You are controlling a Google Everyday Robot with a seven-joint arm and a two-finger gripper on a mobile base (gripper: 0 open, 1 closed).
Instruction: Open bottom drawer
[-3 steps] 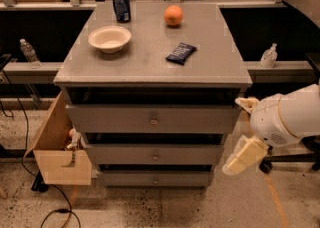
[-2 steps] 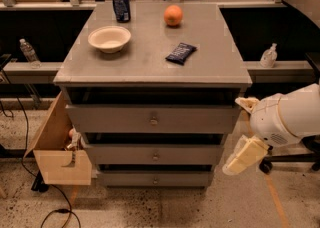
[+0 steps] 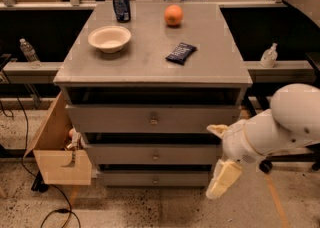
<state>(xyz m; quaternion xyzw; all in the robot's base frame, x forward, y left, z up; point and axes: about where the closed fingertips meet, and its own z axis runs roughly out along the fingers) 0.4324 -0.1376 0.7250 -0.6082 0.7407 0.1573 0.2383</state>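
The bottom drawer (image 3: 125, 178) is the lowest, narrowest grey front of the cabinet, with a small round knob (image 3: 155, 179) at its centre, and it sits pushed in. My gripper (image 3: 220, 156) hangs off the white arm just right of the cabinet's front, level with the middle and bottom drawers. Its cream fingers (image 3: 223, 179) stand open with nothing between them. The lower finger points down beside the drawer's right end and touches nothing.
On the cabinet top (image 3: 150, 67) are a white bowl (image 3: 109, 38), a blue can (image 3: 121, 4), an orange (image 3: 173, 15) and a dark snack packet (image 3: 181, 53). A cardboard box (image 3: 55, 149) leans at the cabinet's left. Bottles (image 3: 28, 52) stand on the side rails.
My arm and gripper have moved down and to the left, closer to the cabinet's lower right corner. The drawers and the things on top have not moved.
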